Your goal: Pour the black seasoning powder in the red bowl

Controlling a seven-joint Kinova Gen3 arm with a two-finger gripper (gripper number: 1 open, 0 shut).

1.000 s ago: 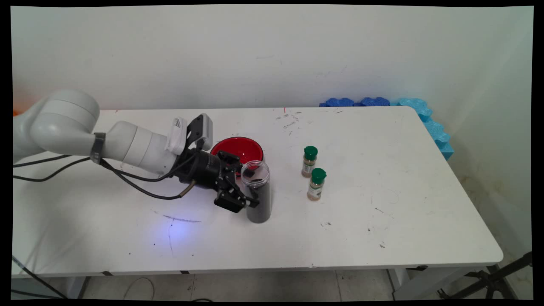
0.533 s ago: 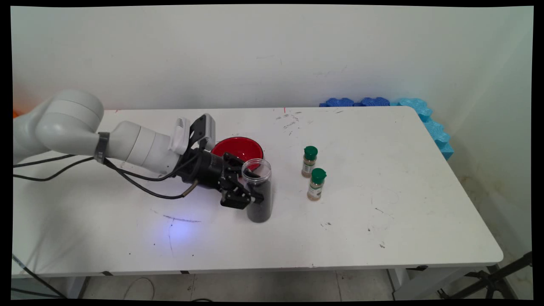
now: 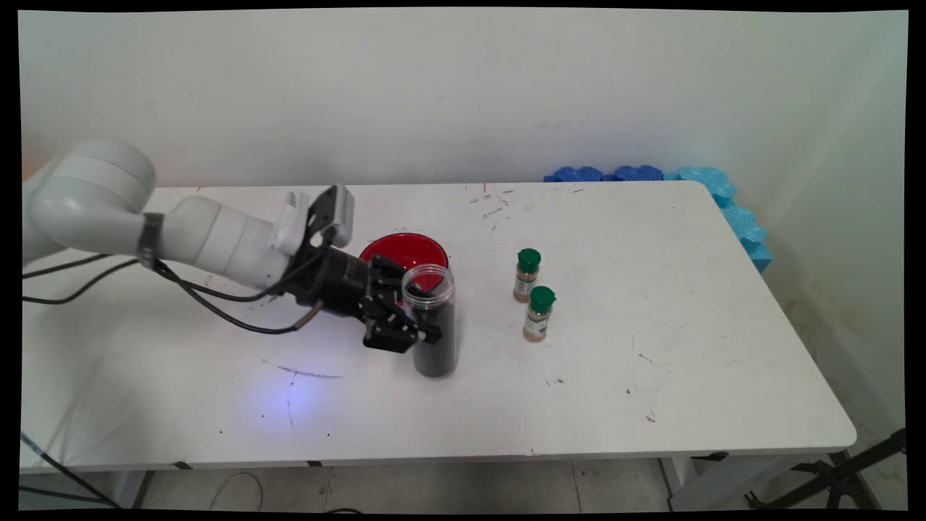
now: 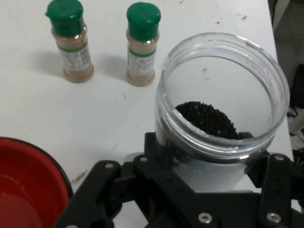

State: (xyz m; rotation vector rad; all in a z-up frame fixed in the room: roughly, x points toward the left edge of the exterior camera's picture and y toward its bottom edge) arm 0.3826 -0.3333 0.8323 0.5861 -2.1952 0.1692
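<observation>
Black gripper (image 3: 423, 322) clamps the upright clear jar (image 3: 432, 322) of dark grains at frame centre, red bowl (image 3: 402, 251) just behind.

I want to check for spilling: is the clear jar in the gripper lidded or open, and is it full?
Open and partly full. The clear jar has no lid; dark grains sit well below its rim. The gripper clamps its side.

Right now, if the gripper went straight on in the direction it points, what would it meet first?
The gripper is already shut on the clear jar of dark grains, so the jar is pushed first. Beyond it, probably the two green-capped spice bottles, though depth is unclear.
</observation>
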